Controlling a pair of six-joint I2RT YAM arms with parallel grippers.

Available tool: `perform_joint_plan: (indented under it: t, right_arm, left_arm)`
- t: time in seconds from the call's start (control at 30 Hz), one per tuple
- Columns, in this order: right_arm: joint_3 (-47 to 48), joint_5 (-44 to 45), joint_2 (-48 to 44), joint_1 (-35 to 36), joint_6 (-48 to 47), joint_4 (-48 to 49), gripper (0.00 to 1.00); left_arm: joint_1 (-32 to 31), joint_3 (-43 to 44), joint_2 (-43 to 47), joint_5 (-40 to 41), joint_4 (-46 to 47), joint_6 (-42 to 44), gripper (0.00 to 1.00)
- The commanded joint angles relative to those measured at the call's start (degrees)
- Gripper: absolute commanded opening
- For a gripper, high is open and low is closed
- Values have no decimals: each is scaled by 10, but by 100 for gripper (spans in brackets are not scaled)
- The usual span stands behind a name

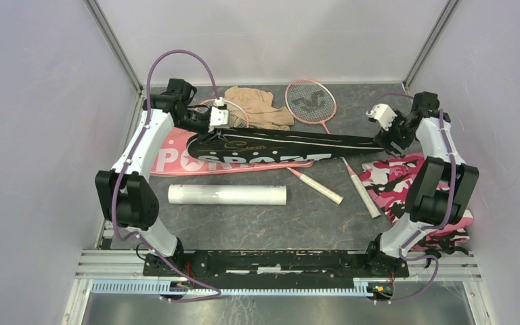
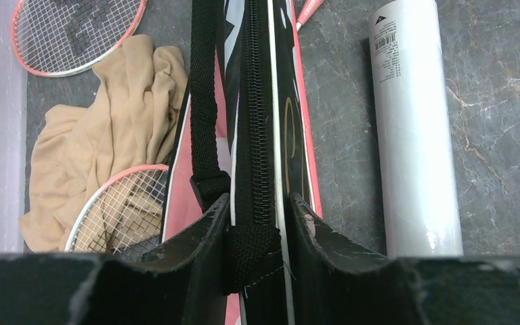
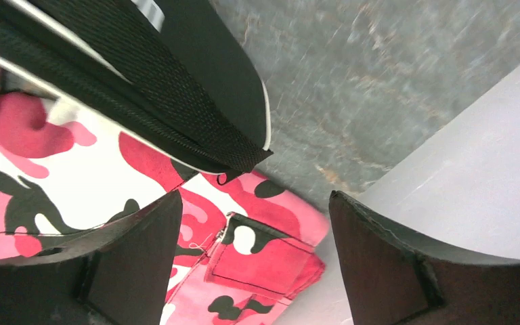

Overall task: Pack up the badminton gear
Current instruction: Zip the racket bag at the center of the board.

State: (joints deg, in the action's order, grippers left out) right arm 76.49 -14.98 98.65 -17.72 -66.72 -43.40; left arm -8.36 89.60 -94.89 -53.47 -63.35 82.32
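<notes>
A long black racket cover [image 1: 277,142] lies across the table over a pink "SPORT" cover [image 1: 176,159]. My left gripper [image 1: 206,130] is shut on the black cover's zip edge [image 2: 257,101], by its webbing tab. My right gripper [image 3: 256,203] stands open just beyond the cover's narrow end [image 3: 176,88], with nothing between its fingers. The white tube [image 1: 227,195] lies in front of the covers. A pink-framed racket [image 1: 310,101] lies at the back. A second racket head [image 2: 118,206] lies half on the tan cloth, and its handle [image 1: 318,186] shows below the covers.
A tan cloth [image 1: 261,105] is bunched at the back centre. The pink camouflage cloth [image 1: 396,179] lies at the right, under my right arm and beneath its open jaws [image 3: 61,176]. Grey walls close in on both sides.
</notes>
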Motion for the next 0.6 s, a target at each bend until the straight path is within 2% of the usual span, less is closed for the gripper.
perform_joint_plan:
  t: [0.0, 0.13, 0.33, 0.57]
  right_arm:
    - [39, -76, -58, 24, -26, -60, 87]
    - [33, -94, -92, 75, -26, -79, 91]
    - [31, -104, -101, 198, 12, -74, 94]
    - [48, -89, -57, 300, 43, -64, 96]
  left_arm:
    - [-6, -2, 3, -3, -1, 17, 38]
    - [-7, -2, 5, -7, -1, 15, 27]
    - [-13, 0, 9, -18, -1, 10, 13]
    - [-18, 0, 12, -19, -1, 4, 11]
